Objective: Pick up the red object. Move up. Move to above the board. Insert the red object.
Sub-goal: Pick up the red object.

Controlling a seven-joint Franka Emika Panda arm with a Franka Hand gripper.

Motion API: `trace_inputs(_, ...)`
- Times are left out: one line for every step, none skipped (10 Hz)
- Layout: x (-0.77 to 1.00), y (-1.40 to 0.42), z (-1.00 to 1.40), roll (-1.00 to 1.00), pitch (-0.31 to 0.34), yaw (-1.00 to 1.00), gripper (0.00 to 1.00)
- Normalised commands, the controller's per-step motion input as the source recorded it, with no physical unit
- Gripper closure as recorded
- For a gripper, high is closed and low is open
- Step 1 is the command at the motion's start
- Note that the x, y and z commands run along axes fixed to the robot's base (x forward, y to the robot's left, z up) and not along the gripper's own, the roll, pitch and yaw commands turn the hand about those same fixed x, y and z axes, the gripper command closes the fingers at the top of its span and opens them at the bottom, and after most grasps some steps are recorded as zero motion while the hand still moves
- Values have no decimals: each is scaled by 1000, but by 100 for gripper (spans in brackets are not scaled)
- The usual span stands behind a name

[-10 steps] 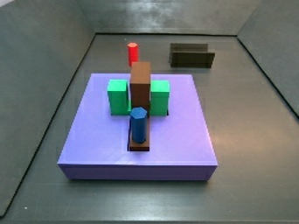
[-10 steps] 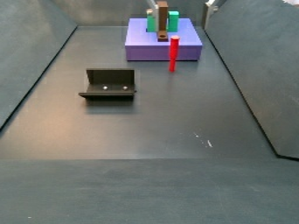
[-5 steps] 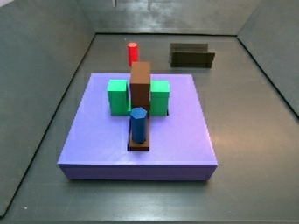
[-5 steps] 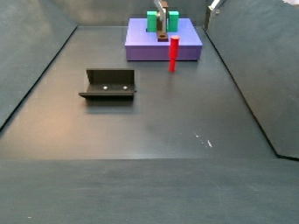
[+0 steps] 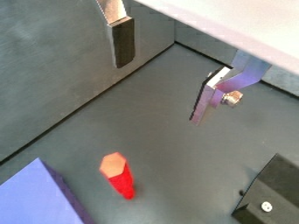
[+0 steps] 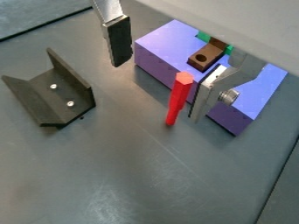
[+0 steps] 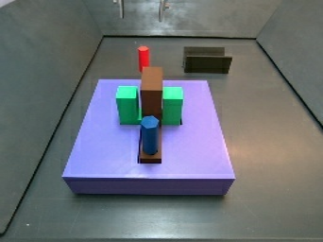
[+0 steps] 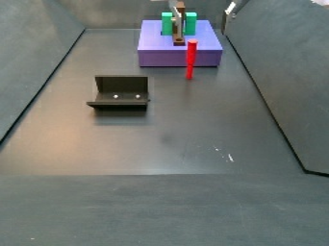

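Note:
The red object (image 7: 143, 57) is a slim red peg standing upright on the floor just behind the purple board (image 7: 190, 156). It also shows in the other side view as the red object (image 8: 190, 58) in front of the board (image 8: 161, 55). My gripper (image 7: 142, 8) hangs high above the peg, open, with nothing between its fingers. In both wrist views the red object (image 5: 117, 175) (image 6: 177, 98) stands well below the open gripper (image 5: 166, 68) (image 6: 163, 68), apart from both fingers (image 6: 117, 39). The board (image 6: 163, 61) sits close beside the peg.
On the board stand a blue peg (image 7: 149, 134), a brown block (image 7: 153, 90) and a green block (image 7: 128, 104). The fixture (image 7: 207, 60) (image 8: 119, 92) stands on the floor away from the board. Grey walls (image 7: 57, 66) enclose the floor.
My gripper's fingertips have come down into the top of a side view above the red peg. The peg and the board have not moved.

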Motion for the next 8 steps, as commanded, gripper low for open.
trace_inputs(0, -246, -71, 0, -9, 0, 0)
trace_inputs(0, -200, -60, 6, 0, 0, 0)
trace_inputs(0, -157, -26, 10, 0, 0, 0)
trace_inputs(0, -157, -11, 29, 0, 0, 0)
trace_inputs(0, -163, -46, 26, 0, 0, 0)
trace_inputs(0, -206, -63, 30, 0, 0, 0)
trace_inputs(71, -203, -26, 46, 0, 0, 0)
trace_inputs(100, -126, 0, 6, 0, -43, 0)
